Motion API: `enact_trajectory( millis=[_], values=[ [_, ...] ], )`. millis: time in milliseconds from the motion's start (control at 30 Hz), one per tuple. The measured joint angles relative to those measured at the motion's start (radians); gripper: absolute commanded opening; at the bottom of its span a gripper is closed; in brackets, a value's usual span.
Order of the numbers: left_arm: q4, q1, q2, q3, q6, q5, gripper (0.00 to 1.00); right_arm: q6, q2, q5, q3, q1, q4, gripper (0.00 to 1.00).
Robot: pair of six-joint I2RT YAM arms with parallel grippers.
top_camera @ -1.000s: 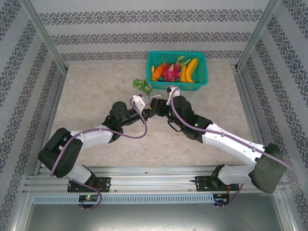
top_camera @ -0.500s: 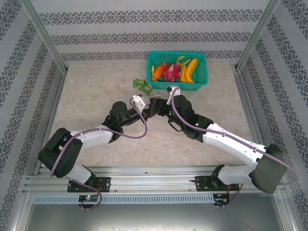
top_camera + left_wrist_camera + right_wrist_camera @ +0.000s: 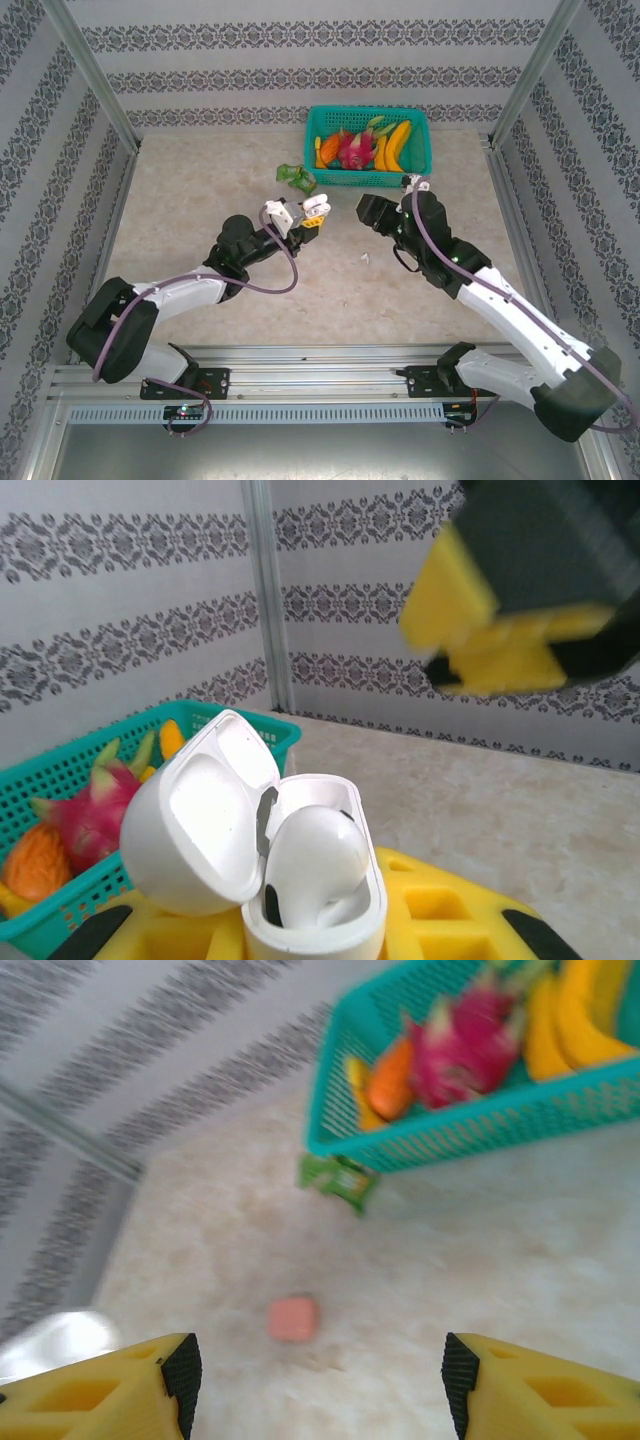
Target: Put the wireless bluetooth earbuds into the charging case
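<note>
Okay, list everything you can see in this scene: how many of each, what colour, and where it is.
charging case: one, white, lid open, held in the left gripper
earbud: one, white, seated in the case
small piece: one, white, on the table between the arms, too small to identify
rounded item: one, salmon-pink, on the table, blurred
basket: one, teal, far side of the table
fruit: several, yellow, pink and orange, in the basket
packet: one, green, beside the basket
table: one, beige
left gripper: shut on the case
right gripper: open, empty
</note>
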Motion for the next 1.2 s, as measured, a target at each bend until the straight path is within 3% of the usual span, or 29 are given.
enact_trajectory(
  millis=[267,567,1200],
  values=[
    [0.000,0.012,-0.084,-0.048,0.018,-0.011,0.00,-0.073,0.329,-0.048,0.000,-0.026,-0.135,0.63],
    [-0.001,0.024,-0.159,-0.090,0.021,-0.021,0.00,-0.288,0.636,-0.077,0.169,-0.027,-0.261,0.58],
    [-0.004,0.033,-0.164,-0.095,0.020,-0.023,0.00,-0.401,0.806,-0.054,0.268,-0.026,-0.366,0.49]
  ],
)
